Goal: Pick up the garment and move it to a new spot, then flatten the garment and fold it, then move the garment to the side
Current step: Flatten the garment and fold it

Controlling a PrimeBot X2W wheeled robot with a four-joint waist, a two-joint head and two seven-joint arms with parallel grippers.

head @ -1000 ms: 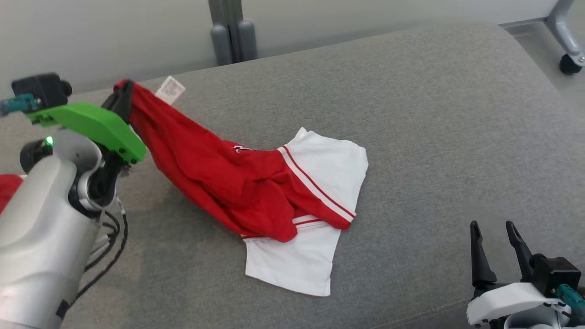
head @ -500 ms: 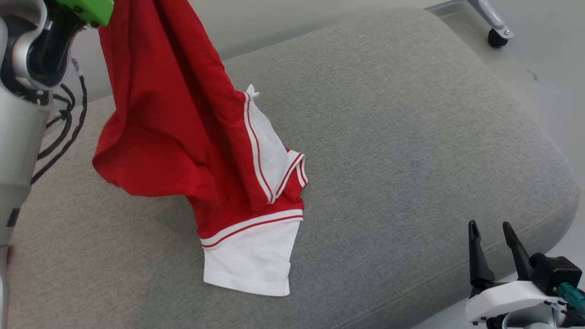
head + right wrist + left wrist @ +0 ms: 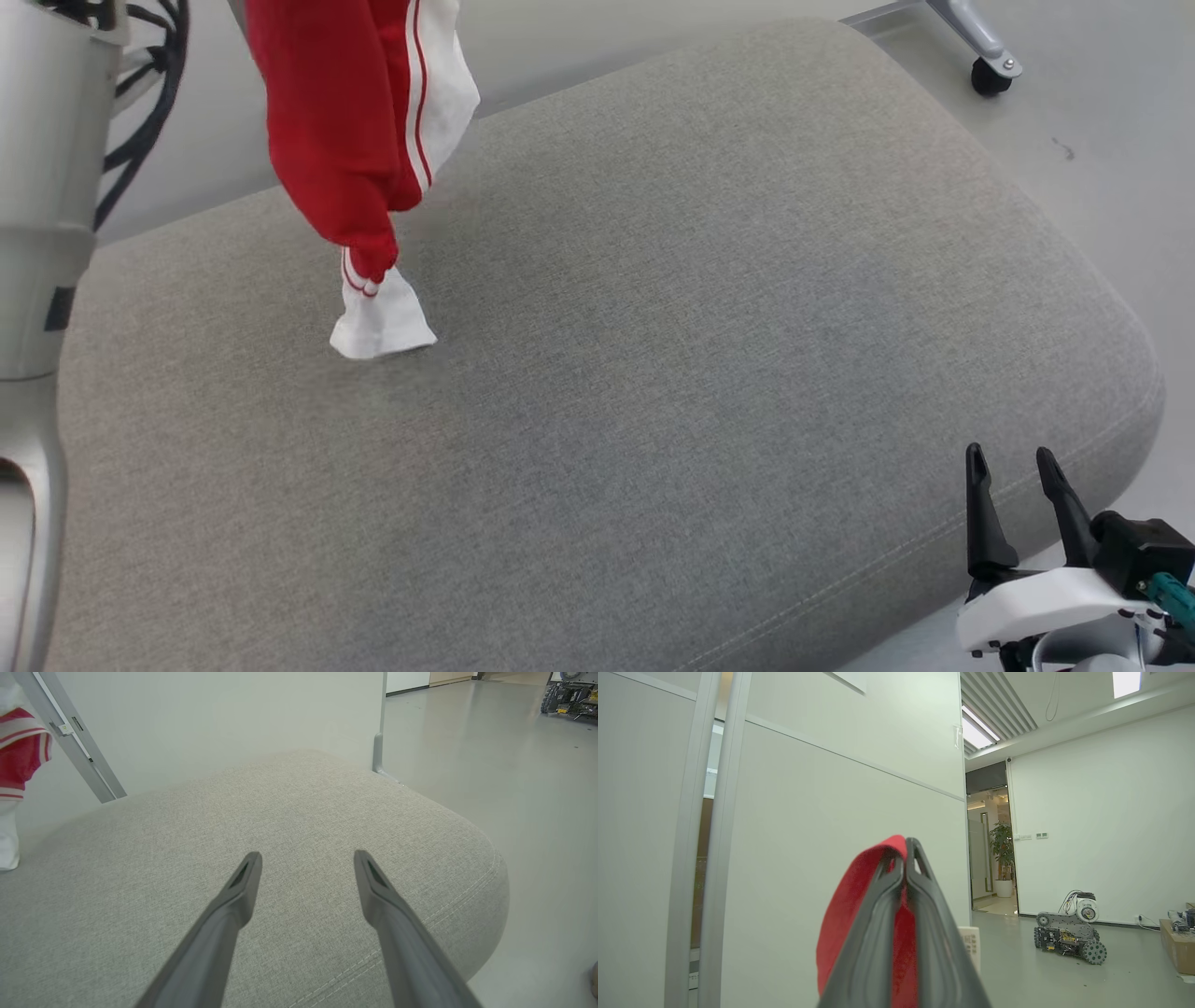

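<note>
Over the grey cushion (image 3: 700, 327), left gripper (image 3: 906, 851) pinches the garment (image 3: 327, 121).

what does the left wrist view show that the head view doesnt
Left wrist view: the left gripper with its fingers shut on a red fold of the garment, a white tag beside them, and behind, a wheeled robot on the floor and a potted plant in a doorway.
Head view: the hanging cloth's white end reaching the grey cushion, the right gripper open at lower right, and a caster on the floor.
Both: the red garment, lifted.
</note>
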